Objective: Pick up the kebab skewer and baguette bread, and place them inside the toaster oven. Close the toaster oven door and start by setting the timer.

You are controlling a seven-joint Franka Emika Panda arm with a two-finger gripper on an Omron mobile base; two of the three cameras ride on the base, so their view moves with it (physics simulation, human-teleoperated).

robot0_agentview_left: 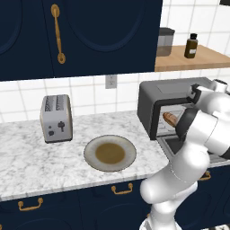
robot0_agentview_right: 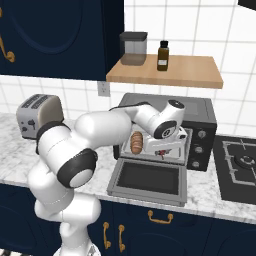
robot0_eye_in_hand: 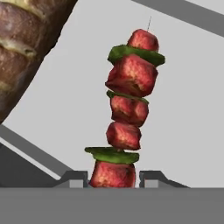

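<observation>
We see the two dark finger tips of the gripper (robot0_eye_in_hand: 113, 177) flanking the lowest red chunk of the kebab skewer (robot0_eye_in_hand: 127, 105), a thin stick threaded with red meat cubes and green slices. The tips stand narrowly apart, just beside that chunk on either side; we cannot tell whether they press it or have let go. The skewer extends away from the tips over a pale grey surface inside the toaster oven (robot0_agentview_right: 200, 112), a dark grey box with knobs on its right side. Beside the skewer, apart from it, lies the baguette bread (robot0_eye_in_hand: 24, 48), a tan-brown crusted loaf, which we also see within the oven cavity (robot0_agentview_right: 136, 142) next to the white hand. The toaster oven door (robot0_agentview_right: 148, 181), a dark grey glass-windowed panel, hangs open and flat over the marble counter (robot0_agentview_left: 27, 161). Further left stand a round beige plate (robot0_agentview_left: 110, 153) and a silver two-slot toaster (robot0_agentview_left: 56, 118).
</observation>
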